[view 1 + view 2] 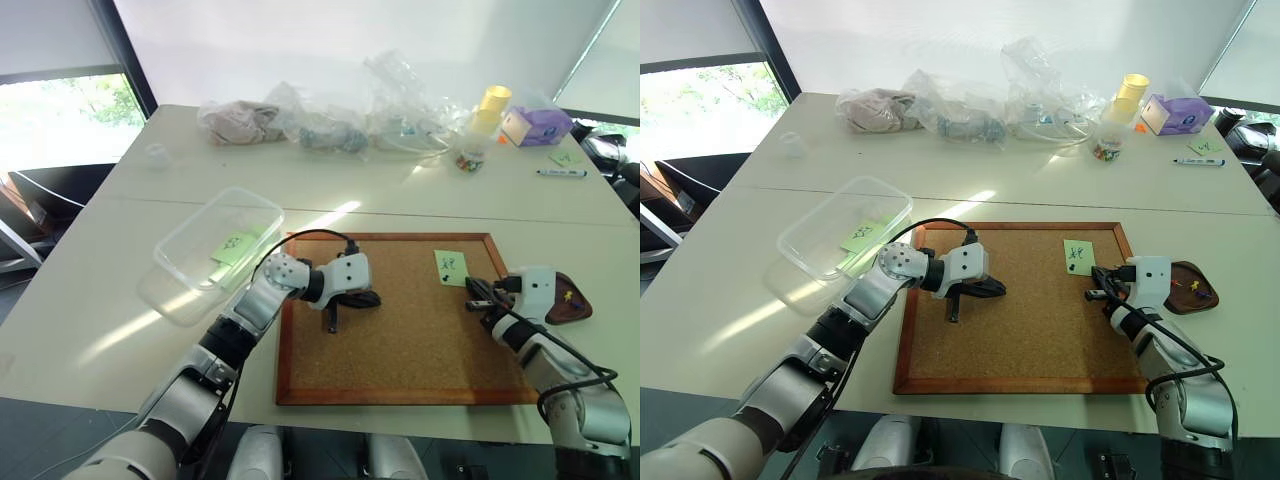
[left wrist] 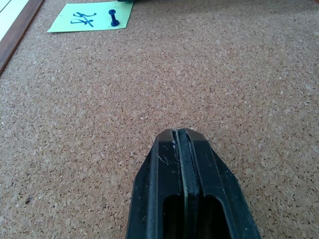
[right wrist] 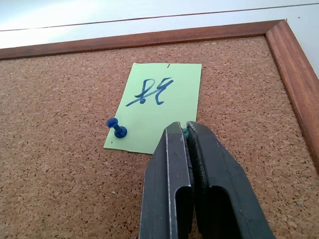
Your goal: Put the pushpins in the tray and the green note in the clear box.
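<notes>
Centrally, a wood-framed corkboard [image 1: 1020,310] lies on the table, and every object of the task sits on it or beside it. Off its left edge stands the clear box [image 1: 845,238], already holding one green slip; off its right edge rests the tray [image 1: 1192,287], with a few pushpins in it. The green note [image 1: 1078,257] lies flat on the cork near the board's upper right corner, well apart from the box and nearer the tray.

The left gripper [image 1: 953,314] is over the middle of the board, its jaws pressed together on nothing, as the left wrist view confirms. The right gripper [image 3: 185,133] is at the note's near edge, plainly the nearer arm. Its jaws are closed, and a small green head shows just past the tips, judged to be a green pushpin [image 3: 185,132] fixing the note to the cork. A blue pushpin [image 3: 117,128] stands in the note's corner, just beside the jaws on their left.

The governing relation: the green pin lies in line with the right fingers, at their very tips, so the extraction would probably be a straight pull away from the cork, with the tray close at the right.
</notes>
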### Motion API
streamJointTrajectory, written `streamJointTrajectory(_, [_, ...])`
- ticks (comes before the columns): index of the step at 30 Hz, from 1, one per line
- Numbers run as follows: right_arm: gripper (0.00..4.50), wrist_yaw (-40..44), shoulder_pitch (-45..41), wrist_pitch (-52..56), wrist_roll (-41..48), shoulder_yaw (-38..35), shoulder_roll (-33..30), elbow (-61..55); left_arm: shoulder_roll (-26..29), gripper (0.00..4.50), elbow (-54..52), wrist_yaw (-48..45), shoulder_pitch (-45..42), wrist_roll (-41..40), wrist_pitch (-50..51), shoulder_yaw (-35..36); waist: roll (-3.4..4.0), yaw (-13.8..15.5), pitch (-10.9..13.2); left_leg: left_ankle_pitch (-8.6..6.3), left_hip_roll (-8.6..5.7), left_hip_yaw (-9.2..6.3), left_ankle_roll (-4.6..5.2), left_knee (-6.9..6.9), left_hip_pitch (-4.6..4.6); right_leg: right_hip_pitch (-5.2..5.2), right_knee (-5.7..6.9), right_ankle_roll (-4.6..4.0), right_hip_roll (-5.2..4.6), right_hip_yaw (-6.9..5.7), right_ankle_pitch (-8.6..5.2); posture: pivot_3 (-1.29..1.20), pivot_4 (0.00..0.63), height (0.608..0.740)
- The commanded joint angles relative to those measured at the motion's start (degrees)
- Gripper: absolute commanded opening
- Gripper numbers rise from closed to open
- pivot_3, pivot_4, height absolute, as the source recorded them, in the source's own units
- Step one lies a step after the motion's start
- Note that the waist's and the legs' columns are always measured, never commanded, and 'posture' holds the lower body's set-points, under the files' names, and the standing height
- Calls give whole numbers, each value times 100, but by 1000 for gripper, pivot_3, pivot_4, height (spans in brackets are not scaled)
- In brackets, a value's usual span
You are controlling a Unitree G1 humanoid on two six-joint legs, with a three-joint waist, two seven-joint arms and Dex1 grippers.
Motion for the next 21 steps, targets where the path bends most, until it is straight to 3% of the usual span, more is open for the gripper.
streamJointTrajectory(1, [28,-57,1,-444,-52,-231,56,-189,47,0,63,-157,62,168,137,-332,0,1,0,0,0,0,0,0,0,0,0,0,0,0,0,0,150,740])
streamJointTrajectory(15, [28,-231,105,-1036,-64,-380,206,-288,172,0,77,-166,62,322,350,-490,2,-28,-1,-2,1,-1,3,0,-2,1,-6,1,1,-3,0,0,150,740])
streamJointTrajectory(21, [28,-823,68,-1050,-189,-951,143,-42,163,0,57,-176,68,279,269,-470,2,-29,-1,-2,2,-1,3,0,-2,1,-6,0,0,-3,0,0,150,740])
